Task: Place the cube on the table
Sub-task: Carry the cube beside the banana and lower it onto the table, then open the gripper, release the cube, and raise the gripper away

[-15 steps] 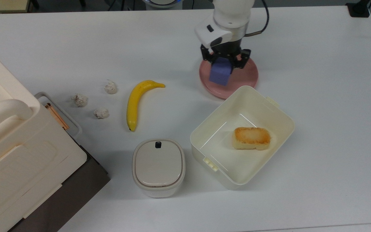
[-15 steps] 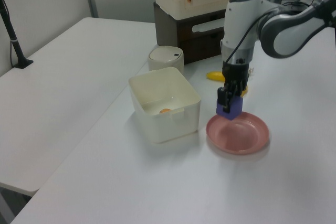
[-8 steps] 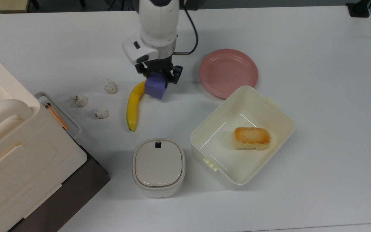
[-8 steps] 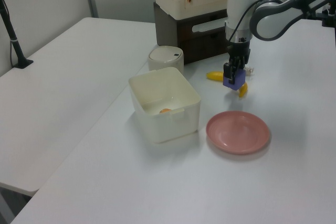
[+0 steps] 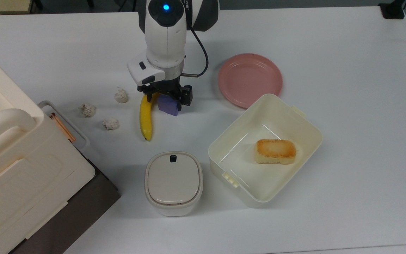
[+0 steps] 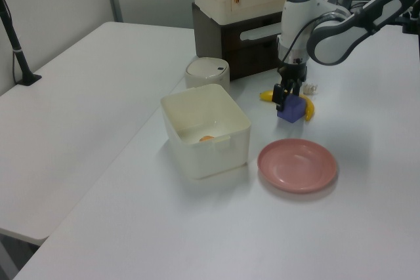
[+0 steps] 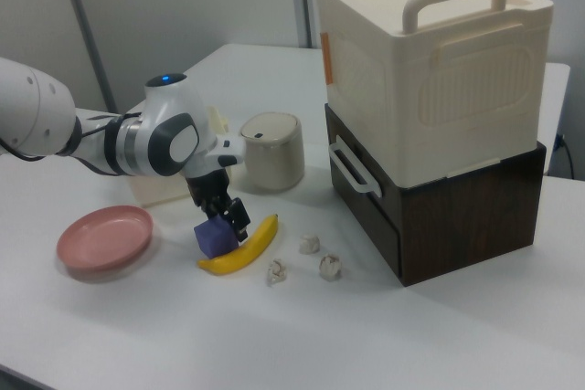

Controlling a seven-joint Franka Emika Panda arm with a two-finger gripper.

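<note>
The purple-blue cube sits low against the white table, right beside the upper end of the yellow banana. My gripper stands straight above it, fingers flanking the cube and wide open. In the left view the cube shows under the gripper, with the banana just behind. In the right view the cube rests at table level below the gripper, touching the banana. The cube's top is partly hidden by the hand in the top view.
An empty pink plate lies at the top view's right of the gripper. A cream open box holds a toasted block. A lidded round canister, three crumpled white lumps and a large cream case stand nearby.
The arm carried the cube from above the pink plate toward the top view's left and lowered it beside the banana. The banana's upper end got pushed and it now lies straighter.
</note>
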